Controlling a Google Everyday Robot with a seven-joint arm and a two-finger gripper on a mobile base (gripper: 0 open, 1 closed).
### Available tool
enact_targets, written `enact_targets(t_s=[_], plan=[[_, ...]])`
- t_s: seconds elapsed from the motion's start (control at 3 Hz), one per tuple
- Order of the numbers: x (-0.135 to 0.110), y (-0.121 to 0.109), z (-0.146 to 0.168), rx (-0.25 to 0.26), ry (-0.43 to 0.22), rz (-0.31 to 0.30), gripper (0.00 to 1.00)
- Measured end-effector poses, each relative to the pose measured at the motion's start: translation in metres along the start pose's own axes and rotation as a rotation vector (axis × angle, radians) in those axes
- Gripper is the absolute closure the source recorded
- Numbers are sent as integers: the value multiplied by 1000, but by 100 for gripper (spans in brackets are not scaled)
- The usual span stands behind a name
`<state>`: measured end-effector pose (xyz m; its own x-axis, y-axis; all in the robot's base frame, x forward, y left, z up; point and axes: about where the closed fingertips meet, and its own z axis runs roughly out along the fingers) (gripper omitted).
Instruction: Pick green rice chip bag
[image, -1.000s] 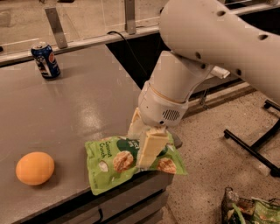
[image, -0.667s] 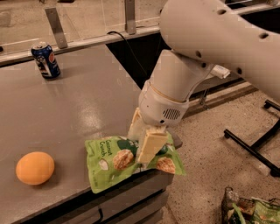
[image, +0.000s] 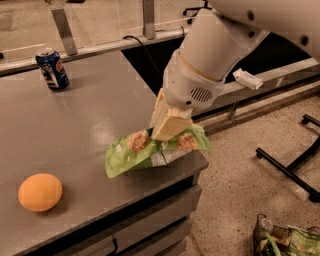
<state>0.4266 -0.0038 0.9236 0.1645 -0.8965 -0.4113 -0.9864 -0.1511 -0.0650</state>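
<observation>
The gripper (image: 165, 135) stands over the near right corner of the grey table (image: 100, 115). Its cream fingers (image: 171, 121) are pressed together, pinching the top edge of the green rice chip bag (image: 131, 156). The bag is crumpled and tilted, its lower edge at the table's corner. An orange fruit (image: 40, 191) and a blue can (image: 52, 69) sit well apart from it.

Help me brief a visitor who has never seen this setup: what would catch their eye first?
The big white robot arm reaches down from the upper right, its gripper pinching the crumpled green rice chip bag at the near right corner of the grey table. Next come the orange fruit, alone at the near left, and the blue soda can standing at the far left.
</observation>
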Motion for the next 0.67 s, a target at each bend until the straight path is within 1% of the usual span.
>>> enact_targets(t_s=[0.33,0.67], plan=[[4,-20,-35,69,6,15,100],[0,-22,-41,88,-1,9,100]])
